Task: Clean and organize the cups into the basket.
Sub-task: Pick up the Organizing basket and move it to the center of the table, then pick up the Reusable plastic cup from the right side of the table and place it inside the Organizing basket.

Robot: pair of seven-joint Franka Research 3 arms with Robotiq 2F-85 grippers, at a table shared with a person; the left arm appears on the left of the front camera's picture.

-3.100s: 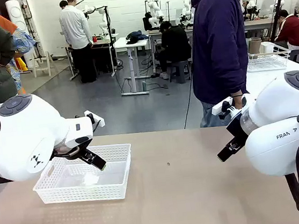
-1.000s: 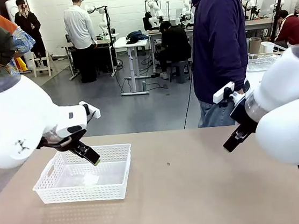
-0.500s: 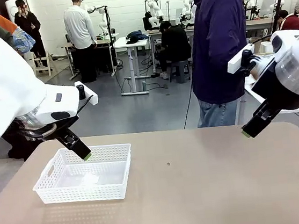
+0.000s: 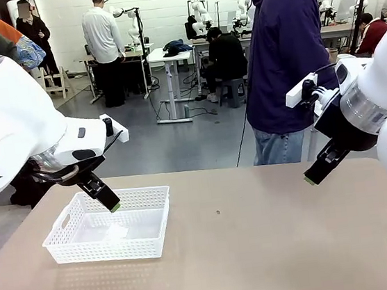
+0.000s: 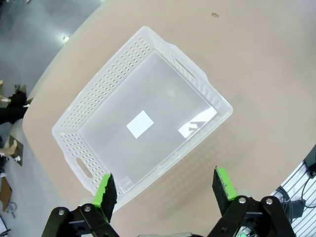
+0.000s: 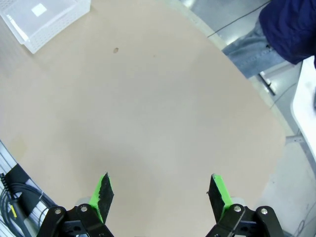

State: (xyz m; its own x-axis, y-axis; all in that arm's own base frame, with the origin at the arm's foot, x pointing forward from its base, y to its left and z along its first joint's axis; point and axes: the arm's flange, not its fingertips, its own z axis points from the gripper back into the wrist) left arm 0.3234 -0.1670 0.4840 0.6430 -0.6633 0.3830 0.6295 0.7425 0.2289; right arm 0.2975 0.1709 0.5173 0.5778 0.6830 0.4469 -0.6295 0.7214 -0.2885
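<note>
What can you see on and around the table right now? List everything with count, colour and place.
table: one, tan, shared by the robot and the person.
basket: one, white lattice plastic, on the table's left part.
label: one, white, flat on the basket's floor.
speck: one, dark, on the table near its middle.
person: one, in a navy hooded top and blue jeans, standing at the far side.
left hand: one, black with green pads, above the basket, open, holding nothing.
right hand: one, black with green pads, above the table's right side, open, holding nothing.
</note>
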